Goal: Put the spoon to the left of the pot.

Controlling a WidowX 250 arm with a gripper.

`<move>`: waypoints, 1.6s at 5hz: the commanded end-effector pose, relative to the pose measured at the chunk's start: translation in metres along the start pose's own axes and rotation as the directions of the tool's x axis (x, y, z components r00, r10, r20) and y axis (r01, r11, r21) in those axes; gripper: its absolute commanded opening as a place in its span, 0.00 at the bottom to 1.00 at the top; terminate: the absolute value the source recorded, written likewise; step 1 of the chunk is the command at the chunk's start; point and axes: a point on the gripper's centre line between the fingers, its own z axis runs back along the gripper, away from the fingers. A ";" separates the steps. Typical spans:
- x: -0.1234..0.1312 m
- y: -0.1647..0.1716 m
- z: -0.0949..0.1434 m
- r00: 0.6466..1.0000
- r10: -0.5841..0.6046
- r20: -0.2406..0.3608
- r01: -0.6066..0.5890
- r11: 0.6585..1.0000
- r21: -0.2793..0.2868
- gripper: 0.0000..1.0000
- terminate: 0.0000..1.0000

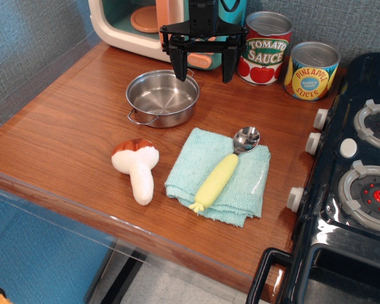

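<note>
The spoon point(223, 168) has a shiny silver bowl and a pale yellow handle. It lies diagonally on a folded teal cloth point(219, 175), bowl toward the back right. The steel pot point(162, 97) stands empty behind and to the left of the cloth. My gripper point(204, 67) hangs open above the table at the back, its two black fingers spread. It is just behind the pot's right rim and well away from the spoon, holding nothing.
A white plush mushroom point(137, 168) with a brown cap lies left of the cloth. A tomato sauce can point(265, 48) and a pineapple can point(311, 70) stand at the back right. A toy oven point(145, 25) is behind the pot. A black toy stove point(354, 177) borders the right side.
</note>
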 end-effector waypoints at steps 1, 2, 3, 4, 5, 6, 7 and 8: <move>0.000 0.000 0.000 1.000 0.000 0.000 0.000 1.000 0.000 1.00 0.00; -0.029 0.000 0.007 0.998 -0.062 0.023 0.062 0.998 0.015 1.00 0.00; -0.056 -0.016 0.018 0.975 -0.199 0.100 0.204 0.978 -0.040 1.00 0.00; -0.095 -0.029 0.031 0.939 -0.322 0.125 0.326 0.945 -0.011 1.00 0.00; -0.116 -0.033 0.024 0.926 -0.361 0.107 0.366 0.930 -0.025 1.00 0.00; -0.127 -0.035 0.009 0.920 -0.385 0.076 0.388 0.922 -0.020 1.00 0.00; -0.132 -0.034 -0.010 0.920 -0.390 0.045 0.390 0.921 -0.002 1.00 0.00; -0.136 -0.030 -0.030 0.925 -0.380 0.006 0.380 0.925 0.023 1.00 0.00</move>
